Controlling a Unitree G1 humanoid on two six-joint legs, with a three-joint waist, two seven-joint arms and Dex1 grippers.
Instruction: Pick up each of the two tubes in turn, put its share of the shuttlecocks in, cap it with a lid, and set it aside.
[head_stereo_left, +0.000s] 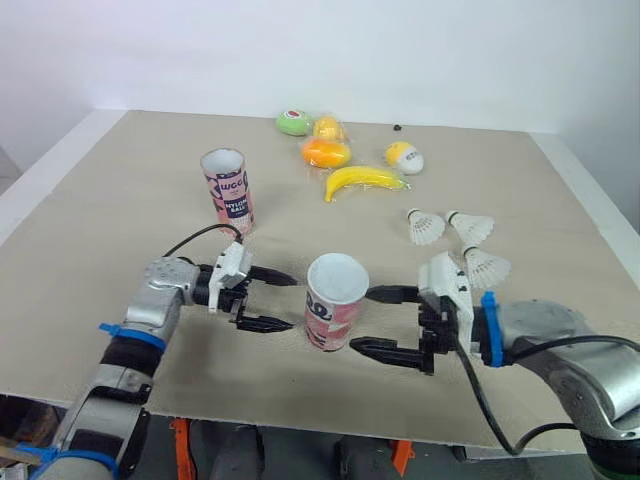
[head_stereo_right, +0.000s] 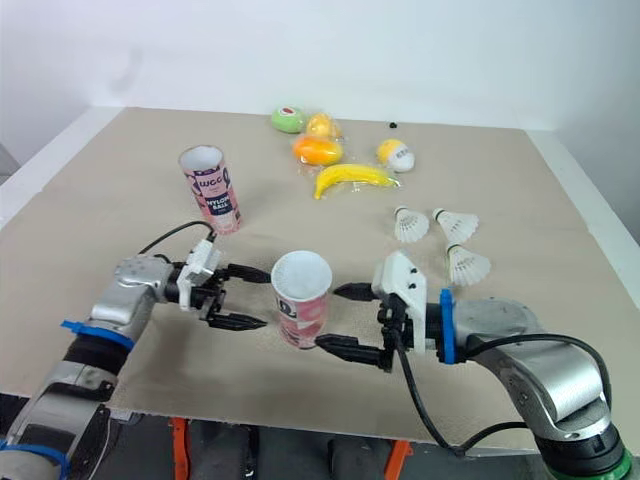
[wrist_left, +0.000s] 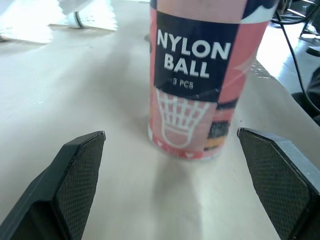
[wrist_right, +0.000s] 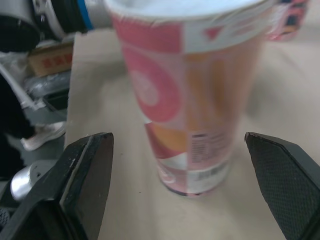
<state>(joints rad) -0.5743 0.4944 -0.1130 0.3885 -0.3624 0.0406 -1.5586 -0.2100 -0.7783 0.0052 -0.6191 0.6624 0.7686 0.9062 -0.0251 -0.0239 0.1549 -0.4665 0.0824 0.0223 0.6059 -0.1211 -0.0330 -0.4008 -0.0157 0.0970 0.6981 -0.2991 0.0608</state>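
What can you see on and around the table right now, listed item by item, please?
tubes: two, pink and navy, upright, open; near tube at the front between the grippers, far tube back left.
shuttlecocks: three, white, on the right.
banana: one, yellow, back centre.
fruits: four, behind the banana; green fruit, orange fruit, yellow fruit, yellow-white fruit.
black speck: one, near the far edge.
table: one, beige.
left gripper: black, open, left of the near tube, not touching.
right gripper: black, open, right of the near tube, not touching.
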